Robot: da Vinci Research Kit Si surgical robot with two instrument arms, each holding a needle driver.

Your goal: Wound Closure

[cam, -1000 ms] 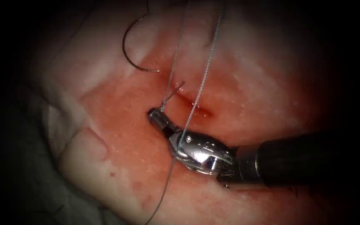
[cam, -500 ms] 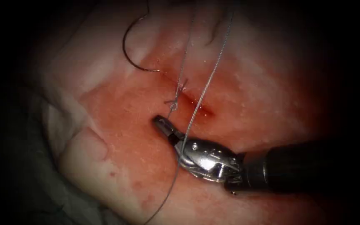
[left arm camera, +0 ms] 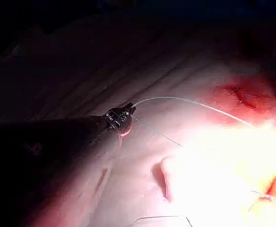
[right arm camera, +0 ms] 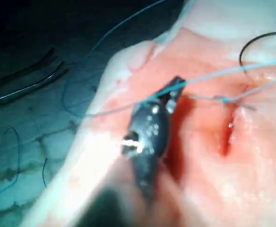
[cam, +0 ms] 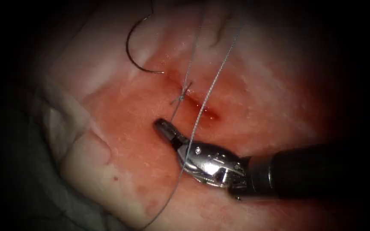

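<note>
Change over the last second: knot [cam: 180,97] in the thread [cam: 213,83] no longer beside the tip of the right end effector [cam: 161,125] but up on the cut [cam: 204,110], small and snug, with the tip a little lower and clear of it. Probably means a throw being seated on the wound, with the closure at this stitch near its tie-down.

Right end effector: closed, pinching a short strand that runs up to the knot. Also crossed over its body by a long strand running on down across the tissue [cam: 120,171]. Same closed pinch seen in the right wrist view [right arm camera: 176,86].

Left end effector [left arm camera: 127,109]: apparently clamped on the thread, which arcs away from its tip over the tissue.

Needle [cam: 130,49]: held by neither tool, lying free on the tissue to the left of the cut, well apart from the knot, not in the tissue as far as can be told.

Red fluid [cam: 150,107] around the cut.
</note>
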